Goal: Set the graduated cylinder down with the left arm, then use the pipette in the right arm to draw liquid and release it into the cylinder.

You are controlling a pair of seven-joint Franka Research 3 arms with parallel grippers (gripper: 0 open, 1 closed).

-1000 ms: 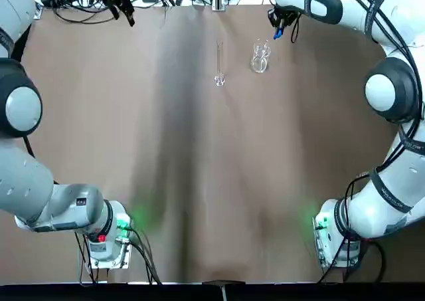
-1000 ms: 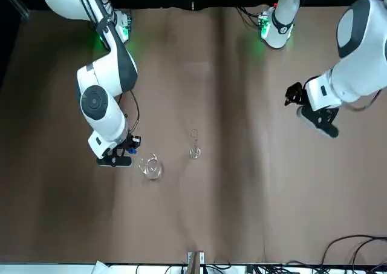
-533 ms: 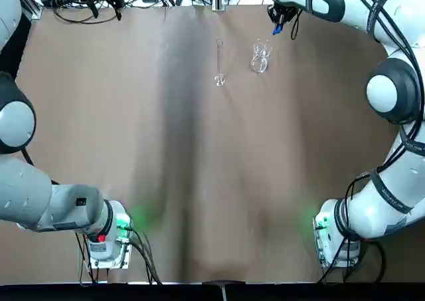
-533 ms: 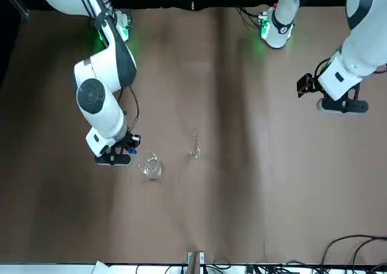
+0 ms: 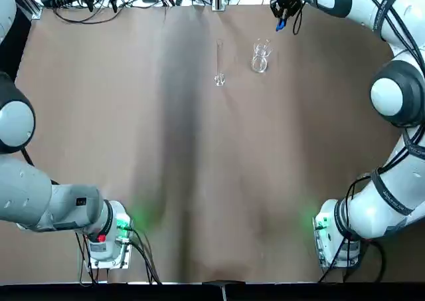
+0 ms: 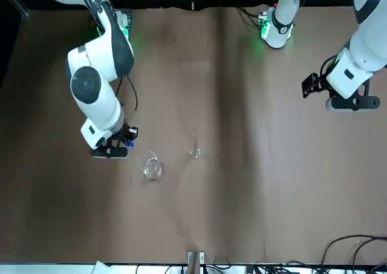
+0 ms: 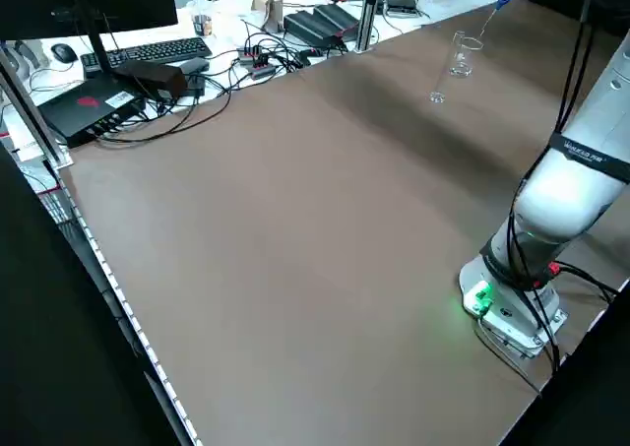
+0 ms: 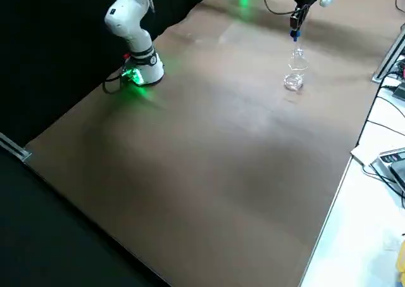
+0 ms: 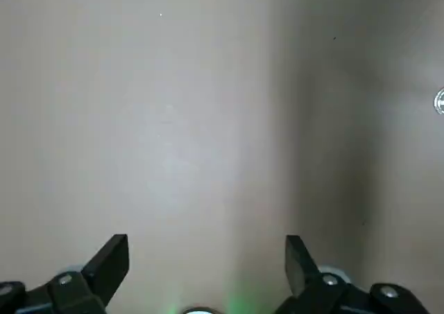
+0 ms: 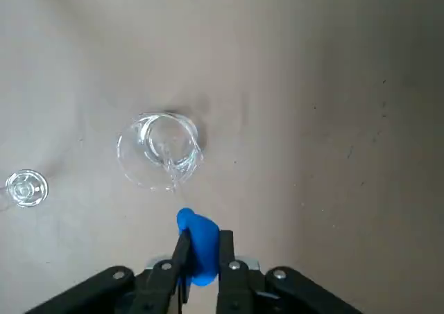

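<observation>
Glass pipette [image 10: 196,248], fragile and slick: I keep my right gripper [image 10: 201,253] clenched on its soft blue bulb near the desk's far edge; left gripper [image 9: 207,258] released.

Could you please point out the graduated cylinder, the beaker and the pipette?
graduated cylinder [image 5: 220,80]: top view, its round base.
beaker [image 10: 160,150]: right wrist view, its open rim.
pipette [image 10: 199,243]: right wrist view, its blue bulb.

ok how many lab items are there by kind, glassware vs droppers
glassware: 2, the graduated cylinder and the beaker, both standing on the table
droppers: 1, the pipette with the blue bulb, held in the right gripper
total: 3
</observation>
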